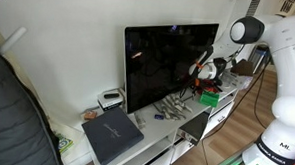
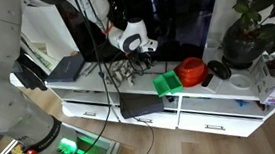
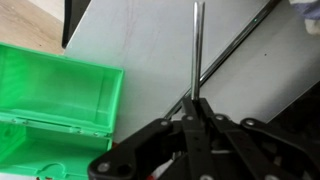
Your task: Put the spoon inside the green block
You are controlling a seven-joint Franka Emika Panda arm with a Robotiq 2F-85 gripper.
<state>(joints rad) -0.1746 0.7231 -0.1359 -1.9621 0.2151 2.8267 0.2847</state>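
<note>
My gripper [image 3: 195, 103] is shut on the thin metal handle of the spoon [image 3: 196, 45], which sticks straight out from the fingertips over the white cabinet top. The spoon's bowl is out of view. The green block [image 3: 55, 100] is a bright green open box and lies at the left of the wrist view, beside the gripper and apart from the spoon. In both exterior views the gripper [image 1: 201, 79] [image 2: 138, 53] hangs above the cabinet, close to the green block [image 1: 209, 97] [image 2: 166, 82]. The spoon is too small to make out there.
A large black TV [image 1: 168, 63] stands behind the gripper. A flat dark grey slab [image 1: 112, 139] lies at the cabinet's end. A red bowl [image 2: 190, 72] sits next to the green block, a potted plant [image 2: 249, 27] beyond it. Cables hang over the white cabinet [image 2: 210, 106].
</note>
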